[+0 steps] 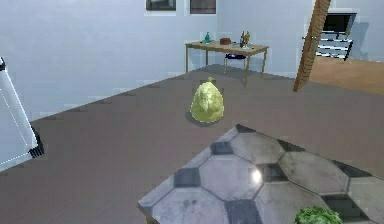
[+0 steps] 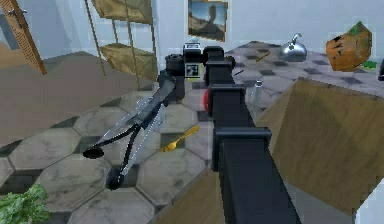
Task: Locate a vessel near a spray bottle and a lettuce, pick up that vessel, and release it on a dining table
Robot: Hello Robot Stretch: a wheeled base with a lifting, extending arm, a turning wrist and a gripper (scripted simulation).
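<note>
Closest to you in the arm side view, the dark square-section arm [image 2: 240, 150] rises from the bottom edge over the grey hexagon-tiled stone surface [image 2: 60, 145]. At that near edge, in the view's left corner, sits the leafy green lettuce [image 2: 20, 205].

The claw [image 2: 103, 170] slants down and left from the arm's end. Its thin dark fingers [image 2: 94, 153] end over bare tile, so it holds nothing. You can tell that it is released, not clenched.

Just right of the fingers lies a small yellow utensil-shaped thing [image 2: 176, 140]. A small red piece [image 2: 207, 98] shows against the arm's left flank, too small for you to name. A little pale shaker [image 2: 258, 87] stands right of the arm.

The one vessel shape you can make out is the round silvery kettle [image 2: 293, 47]. It stands at the far part of the surface, well apart from the lettuce, with an orange-brown blocky thing [image 2: 350, 48] to its right. Beyond the surface stand a wooden ladder shelf [image 2: 125, 40] and a framed picture [image 2: 207, 18] on the wall.

In the forward view, a rounded yellow-green lump [image 1: 207, 102] rests on the grey-brown floor [image 1: 100, 140]. Far behind it, a light wooden four-legged table [image 1: 225, 47] with small things on top stands by the pale wall, and a brown wooden door [image 1: 312, 45] is to its right.
</note>
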